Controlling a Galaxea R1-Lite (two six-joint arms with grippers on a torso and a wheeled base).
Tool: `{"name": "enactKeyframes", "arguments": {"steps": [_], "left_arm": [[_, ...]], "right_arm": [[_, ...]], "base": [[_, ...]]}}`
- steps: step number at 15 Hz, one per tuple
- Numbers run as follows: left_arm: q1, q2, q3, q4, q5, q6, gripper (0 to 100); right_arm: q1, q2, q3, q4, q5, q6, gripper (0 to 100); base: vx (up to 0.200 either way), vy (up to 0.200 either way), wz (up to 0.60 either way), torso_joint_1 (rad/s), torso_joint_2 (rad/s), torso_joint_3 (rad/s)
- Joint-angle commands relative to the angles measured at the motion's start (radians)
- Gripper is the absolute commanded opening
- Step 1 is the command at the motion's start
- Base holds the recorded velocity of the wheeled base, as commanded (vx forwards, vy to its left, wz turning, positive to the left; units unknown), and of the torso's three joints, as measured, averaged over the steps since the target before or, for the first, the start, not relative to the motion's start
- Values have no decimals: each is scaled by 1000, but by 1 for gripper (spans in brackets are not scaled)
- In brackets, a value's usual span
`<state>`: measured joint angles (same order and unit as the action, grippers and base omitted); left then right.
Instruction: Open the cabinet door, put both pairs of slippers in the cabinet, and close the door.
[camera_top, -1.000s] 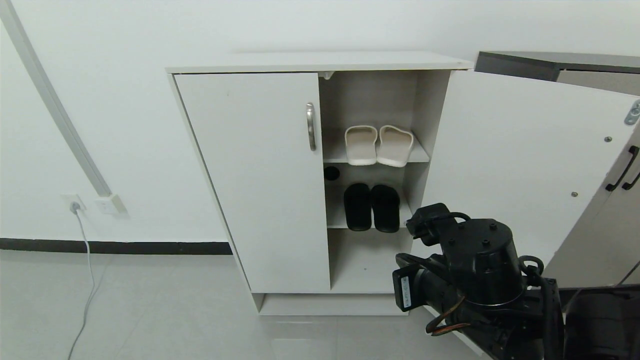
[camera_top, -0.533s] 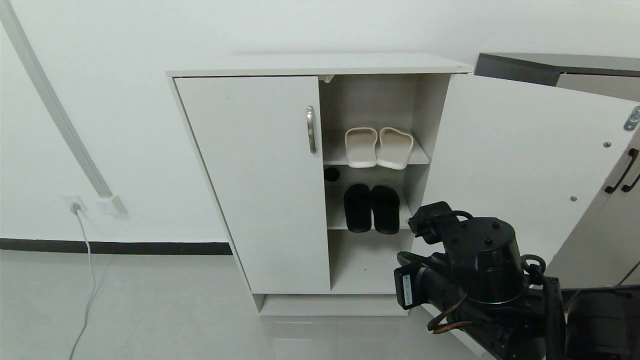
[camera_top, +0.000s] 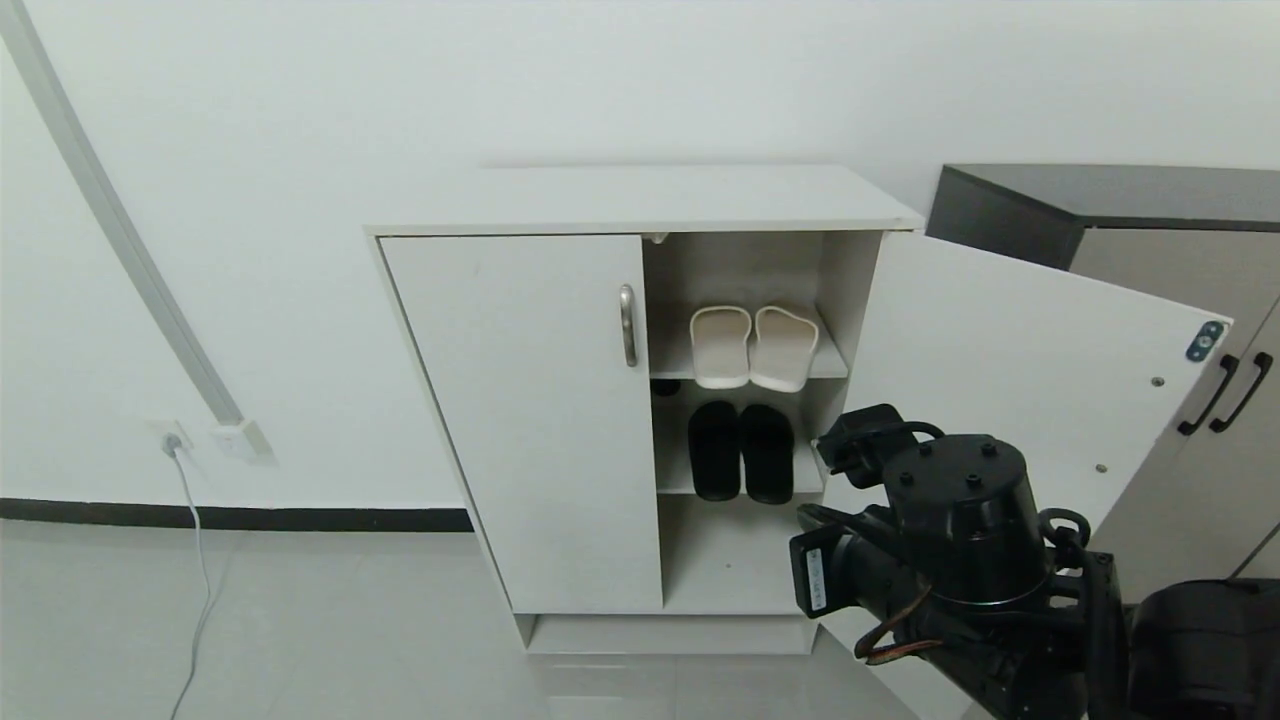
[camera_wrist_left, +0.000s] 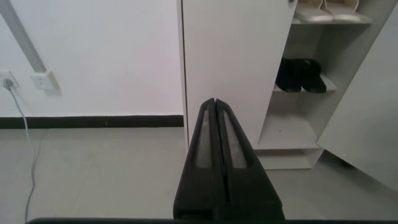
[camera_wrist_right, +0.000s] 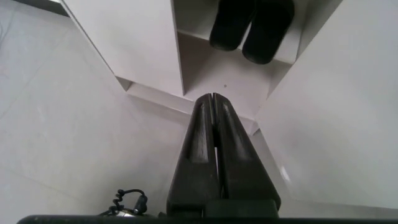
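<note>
Head view: the camera has shifted, the things have not; the cabinet has its right door open, white slippers on the upper shelf, black slippers below. Left wrist view: left gripper pressed together, empty. Right wrist view: right gripper likewise.

Beige slippers on upper cabinet shelf, black slippers on middle shelf.

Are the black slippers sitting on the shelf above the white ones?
No, the black slippers sit on the shelf below the white slippers.
</note>
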<state>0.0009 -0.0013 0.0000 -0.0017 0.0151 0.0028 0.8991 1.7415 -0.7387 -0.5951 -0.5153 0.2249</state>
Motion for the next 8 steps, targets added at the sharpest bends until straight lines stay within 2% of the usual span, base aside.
{"name": "enactKeyframes", "arguments": {"steps": [1,8], "left_arm": [[1,1,0,0,0,-1,0],[1,1,0,0,0,-6,0]], "right_arm": [[0,1,1,0,0,1,0],[0,23,-2,-5,0,1,0]], "base": [[0,0,0,119,-456,-334],[0,0,0,149,-473,-325]]}}
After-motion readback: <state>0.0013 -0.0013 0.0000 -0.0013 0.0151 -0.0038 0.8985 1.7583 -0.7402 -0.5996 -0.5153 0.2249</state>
